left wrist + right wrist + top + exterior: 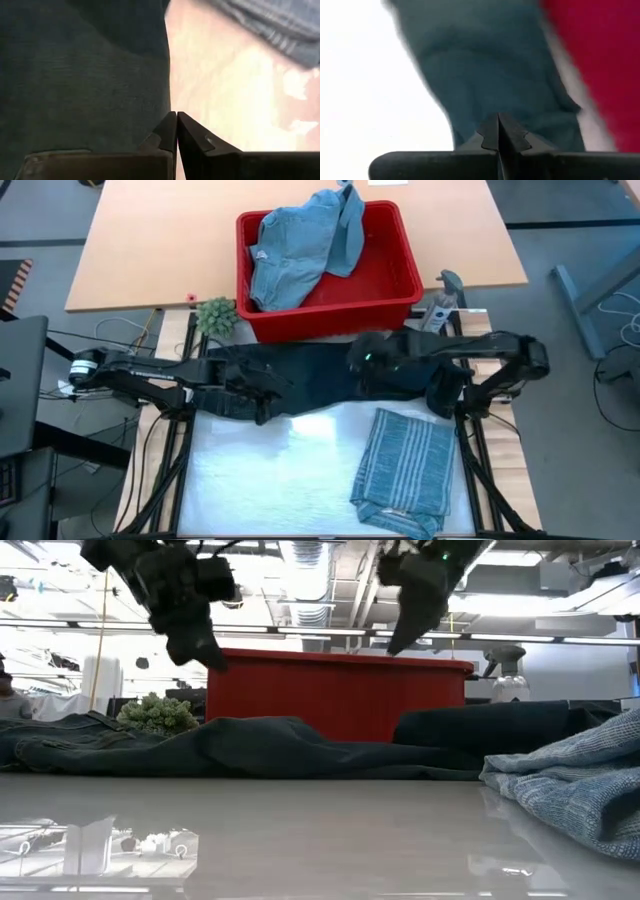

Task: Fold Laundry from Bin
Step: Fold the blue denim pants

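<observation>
Above the dark trousers, spread before the red bin, both grippers (left, right) hang closed and empty. Laid flat this way, the trousers look ready for folding.

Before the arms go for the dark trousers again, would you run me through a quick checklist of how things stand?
1. Left gripper empty and shut above the cloth: ok.
2. Right gripper empty and shut, raised: ok.
3. Dark trousers spread flat in front of the bin: ok.
4. Striped shirt folded and apart from the trousers: ok.
5. Bin emptied: not ok, light blue garment inside.
6. Trousers' ends free of the arms: cannot tell.
</observation>
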